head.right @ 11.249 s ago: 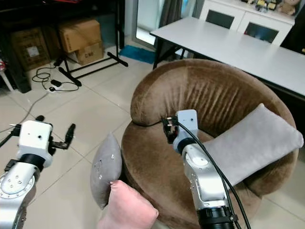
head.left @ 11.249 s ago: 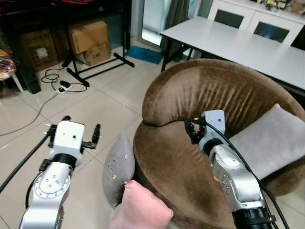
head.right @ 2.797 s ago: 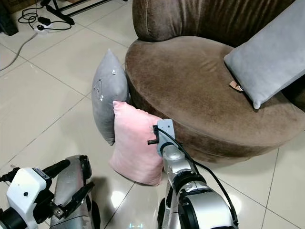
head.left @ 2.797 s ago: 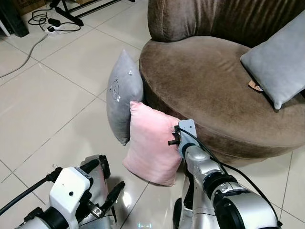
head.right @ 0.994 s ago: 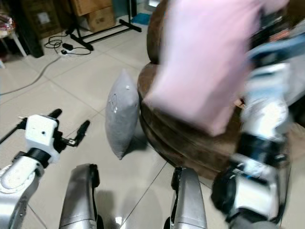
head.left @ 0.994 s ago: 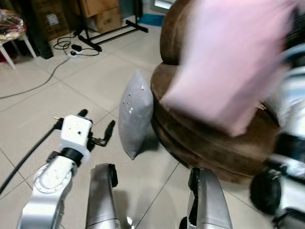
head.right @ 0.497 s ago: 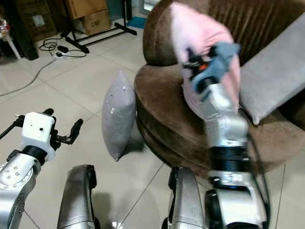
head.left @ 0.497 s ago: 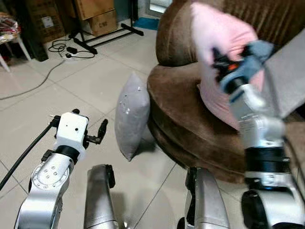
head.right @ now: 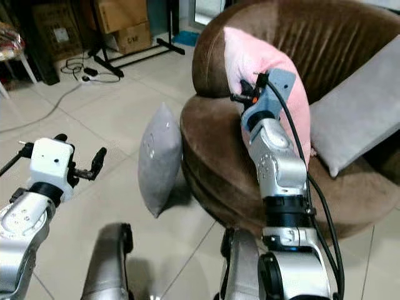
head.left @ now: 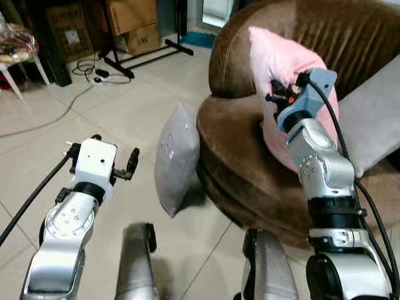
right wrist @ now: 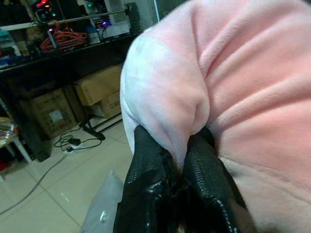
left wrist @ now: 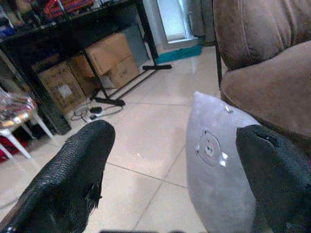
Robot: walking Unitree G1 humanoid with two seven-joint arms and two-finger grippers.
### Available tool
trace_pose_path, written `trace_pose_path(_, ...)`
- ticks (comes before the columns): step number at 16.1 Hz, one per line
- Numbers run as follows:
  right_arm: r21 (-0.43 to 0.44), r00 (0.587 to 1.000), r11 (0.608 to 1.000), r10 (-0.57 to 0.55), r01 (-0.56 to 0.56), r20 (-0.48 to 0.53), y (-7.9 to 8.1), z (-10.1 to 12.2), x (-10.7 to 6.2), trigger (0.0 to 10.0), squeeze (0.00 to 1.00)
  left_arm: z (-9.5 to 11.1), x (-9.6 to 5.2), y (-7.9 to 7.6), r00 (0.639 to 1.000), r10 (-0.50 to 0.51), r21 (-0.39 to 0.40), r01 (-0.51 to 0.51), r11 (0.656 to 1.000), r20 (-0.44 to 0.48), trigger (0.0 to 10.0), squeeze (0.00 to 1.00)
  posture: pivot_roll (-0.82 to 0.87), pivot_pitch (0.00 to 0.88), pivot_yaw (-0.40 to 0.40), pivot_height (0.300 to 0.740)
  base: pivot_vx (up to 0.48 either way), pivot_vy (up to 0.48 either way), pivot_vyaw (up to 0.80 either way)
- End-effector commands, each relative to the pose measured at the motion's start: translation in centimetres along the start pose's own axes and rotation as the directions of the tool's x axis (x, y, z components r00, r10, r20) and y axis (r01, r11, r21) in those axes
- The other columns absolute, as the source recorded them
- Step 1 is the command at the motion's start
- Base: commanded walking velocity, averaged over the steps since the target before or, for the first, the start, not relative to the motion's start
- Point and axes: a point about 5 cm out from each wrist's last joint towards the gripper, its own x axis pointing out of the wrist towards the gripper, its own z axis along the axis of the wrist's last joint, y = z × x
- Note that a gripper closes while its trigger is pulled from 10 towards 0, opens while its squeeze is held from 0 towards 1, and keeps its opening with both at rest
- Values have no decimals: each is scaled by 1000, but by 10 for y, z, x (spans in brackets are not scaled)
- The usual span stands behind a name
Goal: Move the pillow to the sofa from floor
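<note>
My right claw [right wrist: 170, 189] is pinching a fold of the pink pillow [head.left: 287, 69] between its 2 black fingers [right wrist: 150, 179], which are squeezed tight together on the plush fabric. I am holding that pillow up over the seat of the brown sofa [head.left: 250, 150], with its upper corner near the sofa's curved backrest and its lower edge hanging just above the seat cushion; I cannot tell whether it is touching the seat. My left claw [left wrist: 170, 165] is hovering over the tiled floor [head.left: 75, 131] well to the left of the sofa, its fingers spread wide with nothing between them. Seen between those 2 fingers is a grey pillow [head.left: 177, 156], standing upright on the floor and leaning against the front left side of the sofa. Another grey pillow [head.right: 359, 119] is resting on the right part of the sofa, propped against the backrest, just beside the pink one. Beyond the sofa's left side, cardboard boxes [head.left: 131, 22] are sitting under a dark shelf.
</note>
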Motion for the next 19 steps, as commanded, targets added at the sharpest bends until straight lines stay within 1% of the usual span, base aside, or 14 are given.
trace_pose_path(1,-3,999,999,-45,45,-23,-9,-6,-2,10000,0,2,3,-2,1000,-6,24,6,1000,7,10000,0,16,0,-45,552,0,0,0)
trace_pose_path(2,-22,999,999,-50,50,-17,-10,-8,-3,10000,0,3,4,-4,1000,-19,44,19,999,9,10000,0,17,0,-41,562,0,0,0)
trace_pose_path(3,-44,999,998,-49,49,-4,-10,-8,-5,10000,0,6,5,-5,999,-32,49,31,998,25,10000,0,19,0,-39,577,0,0,0)
trace_pose_path(4,-47,999,998,-49,49,-1,-10,-9,-6,10000,0,6,5,-5,999,-33,47,31,998,28,10000,0,19,0,-39,582,0,0,0)
trace_pose_path(6,-69,998,996,-60,58,-33,-20,-26,-21,10000,0,10,6,0,998,-15,43,12,999,62,10000,0,16,0,-37,607,0,0,0)
trace_pose_path(7,-75,996,995,-69,65,-49,-23,-31,-25,10000,0,10,6,0,998,-17,48,14,999,65,10000,0,11,0,-30,617,0,0,0)
trace_pose_path(9,-76,995,994,-80,75,-67,-27,-39,-34,10000,0,11,6,-2,997,-30,54,26,998,70,10000,0,4,0,-25,637,0,0,0)
trace_pose_path(10,-53,993,995,-88,84,-77,-28,-42,-36,10000,0,10,6,-2,997,-29,55,25,998,68,10000,0,2,0,-24,647,0,0,0)
trace_pose_path(11,-46,993,995,-91,88,-80,-29,-42,-38,10000,0,10,7,-3,997,-28,55,25,998,68,10000,0,-2,0,-22,652,0,0,0)
trace_pose_path(13,-70,993,993,-99,94,-71,-31,-42,-40,10000,0,8,8,-6,997,-37,56,33,998,64,10000,0,-10,0,-10,672,0,0,0)
trace_pose_path(14,-67,992,993,-104,99,-68,-32,-42,-42,10000,0,10,9,-8,997,-44,54,40,998,69,10000,0,-9,0,-12,687,0,0,0)
trace_pose_path(16,-57,991,993,-110,106,-72,-33,-43,-43,10000,0,9,9,-6,997,-37,49,33,998,66,10000,0,-16,0,-8,707,0,0,0)
trace_pose_path(19,-60,992,993,-108,104,-68,-31,-41,-46,10000,0,8,12,-10,997,-45,42,43,998,68,10000,0,-31,0,-2,732,0,0,0)
